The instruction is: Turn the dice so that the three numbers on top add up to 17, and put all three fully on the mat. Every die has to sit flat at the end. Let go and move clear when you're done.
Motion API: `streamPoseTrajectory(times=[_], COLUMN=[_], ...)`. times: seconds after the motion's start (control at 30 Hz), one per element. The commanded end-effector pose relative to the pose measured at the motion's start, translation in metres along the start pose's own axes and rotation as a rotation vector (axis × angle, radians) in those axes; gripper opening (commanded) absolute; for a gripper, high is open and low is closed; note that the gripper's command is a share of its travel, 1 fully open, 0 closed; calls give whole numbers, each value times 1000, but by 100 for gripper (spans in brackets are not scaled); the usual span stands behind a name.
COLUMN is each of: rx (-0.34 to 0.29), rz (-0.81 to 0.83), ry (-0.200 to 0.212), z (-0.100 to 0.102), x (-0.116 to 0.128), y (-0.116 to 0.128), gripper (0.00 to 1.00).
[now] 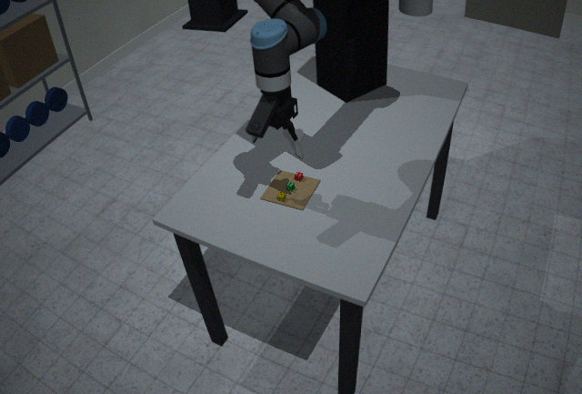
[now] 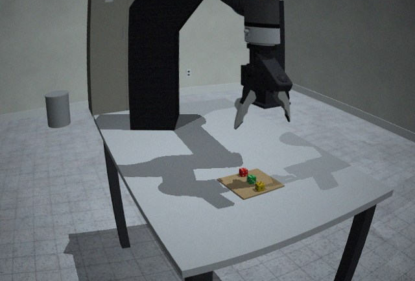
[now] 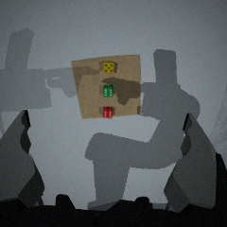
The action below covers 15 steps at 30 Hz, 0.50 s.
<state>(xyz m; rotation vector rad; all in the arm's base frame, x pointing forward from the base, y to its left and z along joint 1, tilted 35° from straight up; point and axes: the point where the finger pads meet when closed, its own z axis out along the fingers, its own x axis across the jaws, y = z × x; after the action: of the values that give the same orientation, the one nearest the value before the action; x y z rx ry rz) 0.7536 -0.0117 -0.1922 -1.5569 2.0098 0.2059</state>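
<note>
A brown mat (image 1: 289, 192) lies on the grey table and also shows in the exterior view (image 2: 250, 183) and the wrist view (image 3: 108, 85). Three dice sit flat on it in a row: a red die (image 1: 298, 176) (image 2: 243, 171) (image 3: 108, 112), a green die (image 1: 290, 186) (image 2: 251, 179) (image 3: 108, 90) and a yellow die (image 1: 281, 196) (image 2: 259, 186) (image 3: 109, 67). The yellow die's top shows five pips; the green and red tops look like six. My gripper (image 1: 277, 144) (image 2: 262, 117) hangs high above the table, behind the mat. It is open wide and empty.
The arm's black pedestal (image 2: 154, 53) stands at the back of the table. A grey cylinder (image 2: 57, 108) stands on the floor at left. A shelf (image 1: 28, 65) with a box and blue items is beside the table.
</note>
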Motion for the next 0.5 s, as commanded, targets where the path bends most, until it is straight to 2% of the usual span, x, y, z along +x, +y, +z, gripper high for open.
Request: streamPoseTrajectory(times=[0.0, 0.47], rx=[0, 0], rz=[0, 0], ry=[0, 0], z=[-13, -15], x=[0, 0], y=[0, 0], gripper=[100, 100])
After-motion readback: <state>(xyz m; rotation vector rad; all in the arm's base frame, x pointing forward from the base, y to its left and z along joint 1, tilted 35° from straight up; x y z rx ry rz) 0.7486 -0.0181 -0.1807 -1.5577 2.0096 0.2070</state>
